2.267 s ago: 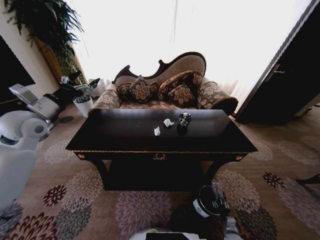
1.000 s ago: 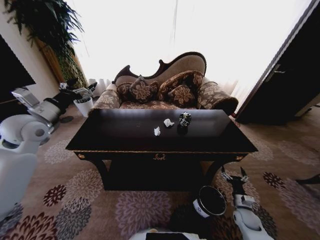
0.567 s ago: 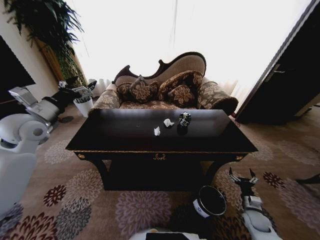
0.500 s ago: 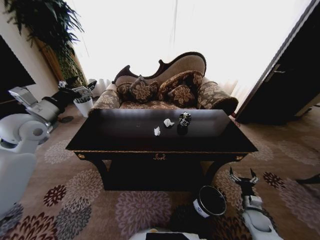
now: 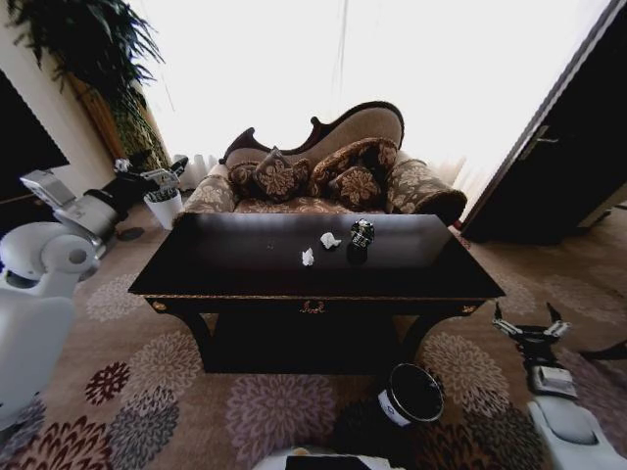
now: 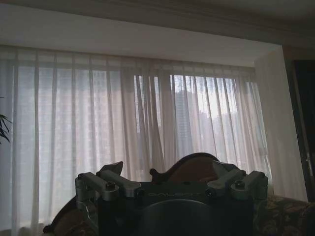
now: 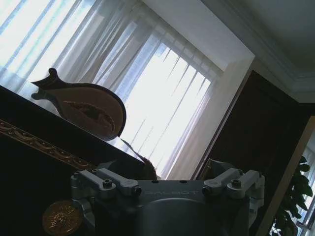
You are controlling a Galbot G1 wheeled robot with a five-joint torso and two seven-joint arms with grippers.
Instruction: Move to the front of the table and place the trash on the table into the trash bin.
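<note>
On the dark worktop (image 5: 245,264), the trash lay untouched.
Two white paper balls (image 5: 330,240) and a black-and-silver lump (image 5: 362,232) sat near its middle; the trash bin (image 5: 411,395) stood on the carpet before the worktop's right leg; the right claw (image 5: 530,326) hovered low beside that corner, fingers apart; the left claw (image 5: 160,172) was raised off the far left corner, fingers apart.

Trash bin (image 5: 409,395) side partly hidden
</note>
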